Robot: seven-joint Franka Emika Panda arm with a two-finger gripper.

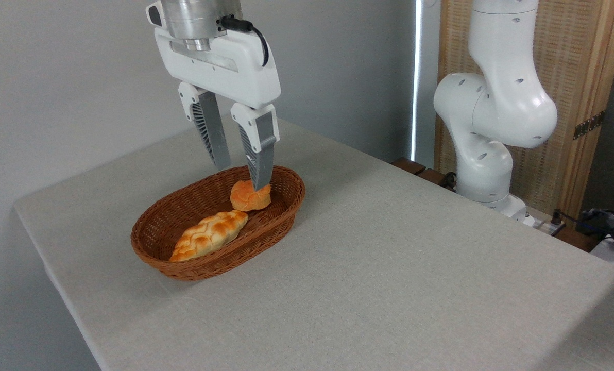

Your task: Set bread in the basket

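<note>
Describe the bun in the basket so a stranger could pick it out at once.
On the grey table sits an oval wicker basket. At its far end, under the open gripper, lies the bun. It is small, round and deep orange, unlike the longer, paler braided loaf beside it.

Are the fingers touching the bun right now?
Cannot tell. In the camera view the right finger overlaps the bun in the basket; no gap or contact shows.
</note>
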